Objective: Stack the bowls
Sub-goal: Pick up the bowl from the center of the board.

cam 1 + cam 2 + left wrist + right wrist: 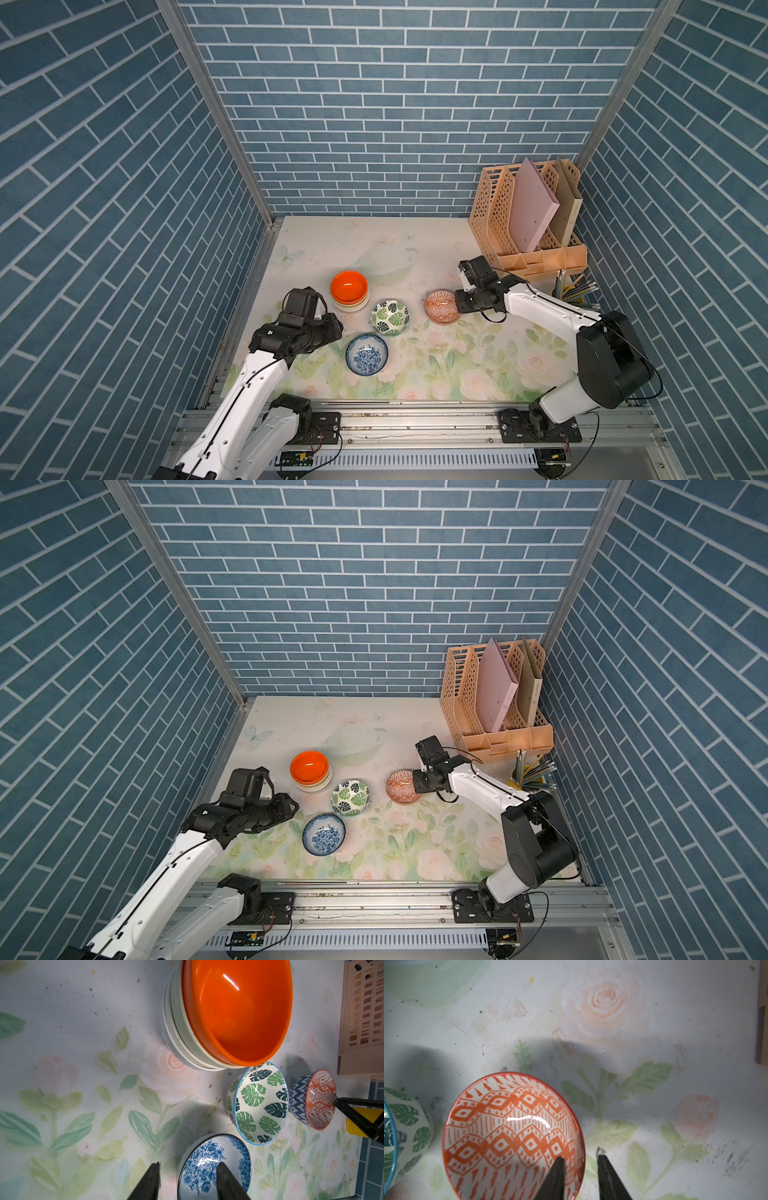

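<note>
A glossy orange bowl (349,286) tops a stack of pale bowls (351,306) at the left of the mat. The green-leaf bowl (390,317) and the blue-white floral bowl (366,354) stand alone nearby. My left gripper (189,1164) hovers open at the floral bowl's (214,1167) left rim, one finger over its inside, holding nothing. The orange-red patterned bowl (512,1136) sits further right. My right gripper (579,1156) straddles its right rim, with one finger inside and one outside. A gap still shows between the outer finger and the rim.
A peach file rack (528,224) with folders stands in the back right corner. A yellow cup with pencils (575,293) sits just behind my right arm. Blue brick walls close in three sides, and a metal rail (415,419) runs along the front.
</note>
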Robot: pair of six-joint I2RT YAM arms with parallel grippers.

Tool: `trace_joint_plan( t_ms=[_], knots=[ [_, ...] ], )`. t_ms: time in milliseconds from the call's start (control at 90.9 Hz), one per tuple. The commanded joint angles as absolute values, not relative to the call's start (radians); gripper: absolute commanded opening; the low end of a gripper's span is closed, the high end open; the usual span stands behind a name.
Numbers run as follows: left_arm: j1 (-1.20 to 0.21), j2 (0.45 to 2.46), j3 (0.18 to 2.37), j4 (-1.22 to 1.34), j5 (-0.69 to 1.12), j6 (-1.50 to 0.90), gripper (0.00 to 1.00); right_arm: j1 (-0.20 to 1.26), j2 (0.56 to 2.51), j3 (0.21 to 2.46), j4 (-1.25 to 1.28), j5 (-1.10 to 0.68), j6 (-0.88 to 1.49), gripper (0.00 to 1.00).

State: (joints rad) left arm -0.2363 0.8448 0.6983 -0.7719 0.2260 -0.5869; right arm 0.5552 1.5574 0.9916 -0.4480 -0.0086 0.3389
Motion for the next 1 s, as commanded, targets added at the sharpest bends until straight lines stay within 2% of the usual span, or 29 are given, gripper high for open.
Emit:
trace_joint_plan(
  t_ms=[0,473,671,990],
  knots=[
    [-0.24,0.847,0.711,-0.775,0.216,-0.571,0.49,0.553,1.582,0.984,-0.439,-0.031,0.322,0.28],
    [-0.241,0.854,0.739,-0.783,0.222,-0.565,0.46,0.552,1.602,0.992,-0.442,-0.041,0.321,0.12],
    [-0.241,0.862,0.769,-0.793,0.222,-0.557,0.47,0.552,1.582,1.007,-0.454,-0.059,0.321,0.0],
    [-0.242,0.899,0.842,-0.765,0.303,-0.551,0.47,0.554,1.492,1.072,-0.5,-0.156,0.335,0.0]
  ],
)
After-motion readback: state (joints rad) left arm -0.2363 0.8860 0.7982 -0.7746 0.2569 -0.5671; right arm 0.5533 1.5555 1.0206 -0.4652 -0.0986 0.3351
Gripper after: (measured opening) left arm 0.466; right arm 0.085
